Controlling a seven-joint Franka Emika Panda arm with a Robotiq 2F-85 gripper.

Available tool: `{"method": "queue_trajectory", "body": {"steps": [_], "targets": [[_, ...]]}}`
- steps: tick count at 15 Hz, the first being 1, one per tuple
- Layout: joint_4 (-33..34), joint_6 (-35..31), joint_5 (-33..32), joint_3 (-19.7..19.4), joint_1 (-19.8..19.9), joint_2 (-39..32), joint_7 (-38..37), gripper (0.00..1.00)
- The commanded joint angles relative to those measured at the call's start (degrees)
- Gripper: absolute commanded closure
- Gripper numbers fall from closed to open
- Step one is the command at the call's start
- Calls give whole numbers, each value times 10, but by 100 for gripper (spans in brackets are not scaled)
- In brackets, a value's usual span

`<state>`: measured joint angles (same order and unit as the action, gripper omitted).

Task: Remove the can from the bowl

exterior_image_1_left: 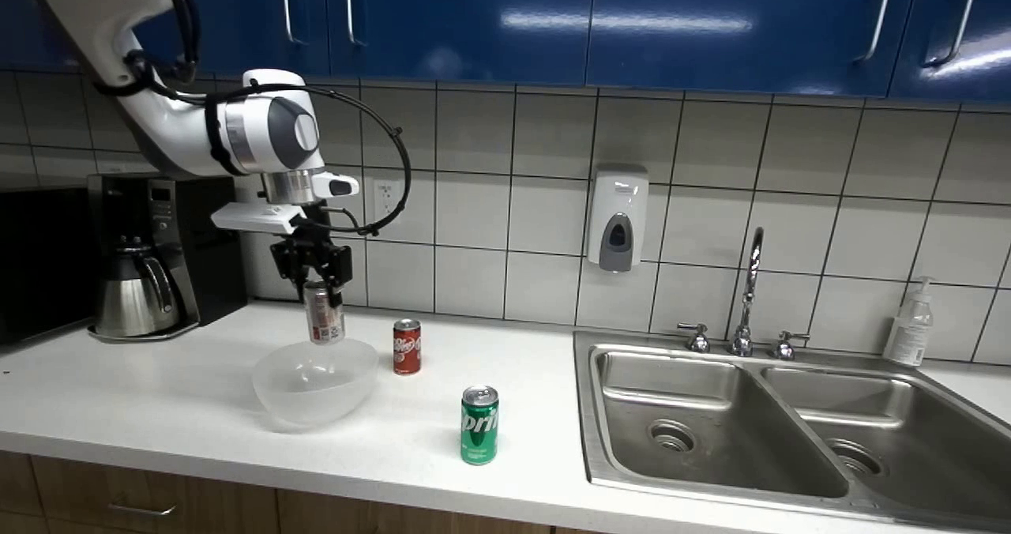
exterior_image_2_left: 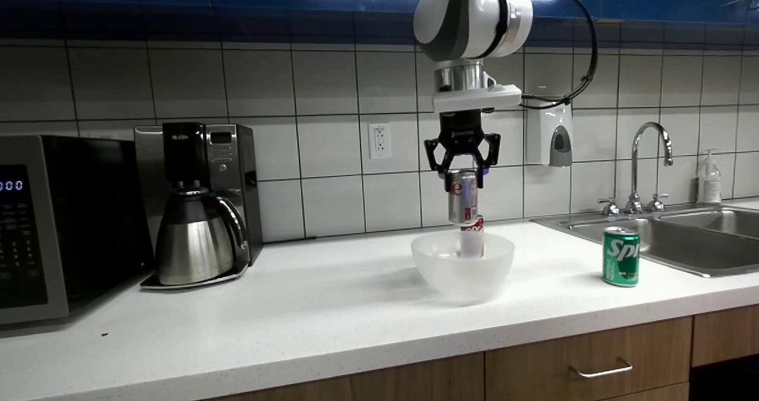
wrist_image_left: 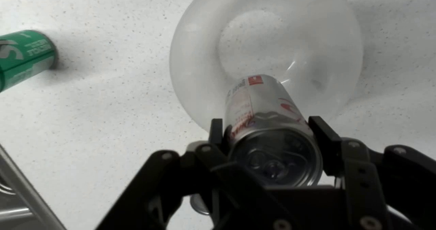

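Wrist view is showing the can point(wrist_image_left: 269, 109) from above: silver-grey body, red lettering running along one flank, a red curved mark on the other, a small red rectangle near the bottom end. Dark wavy reflection is crossing the upper wall. Lid is facing the camera, looking nearly black, its tab faintly showing inside a bright metal rim. In an exterior view the can point(exterior_image_2_left: 462, 196) is showing a red "e" near the top; print below it is blurring out.

Gripper point(wrist_image_left: 267, 134) is clamping the can near its top, fingers point(wrist_image_left: 323, 138) pressing on opposite sides. Can is hanging roughly upright above the bowl point(exterior_image_2_left: 459, 282), its base showing just over the far rim. From the wrist it's overlapping the bowl's edge, so I can't tell how far inside the rim it's sitting.

Bowl is standing on the counter point(exterior_image_2_left: 267, 306), translucent white, counter speckle showing through its floor.

Red can point(exterior_image_1_left: 407, 348) is standing upright just beside the bowl; in an exterior view the red can point(exterior_image_2_left: 473, 226) is hazing through the bowl wall. Green can point(exterior_image_1_left: 479, 431) is standing upright between bowl and sink point(exterior_image_1_left: 592, 400).
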<state>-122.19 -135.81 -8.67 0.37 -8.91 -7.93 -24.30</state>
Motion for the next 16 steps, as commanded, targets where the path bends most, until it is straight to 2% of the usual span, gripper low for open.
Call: {"method": "queue_trajectory", "body": {"steps": [1, 9, 16], "targets": [[-6, 13, -31, -15, 27, 11, 6, 61], [7, -8, -40, -58, 73, -53, 28, 61], [18, -28, -31, -83, 88, -106, 41, 61]]}}
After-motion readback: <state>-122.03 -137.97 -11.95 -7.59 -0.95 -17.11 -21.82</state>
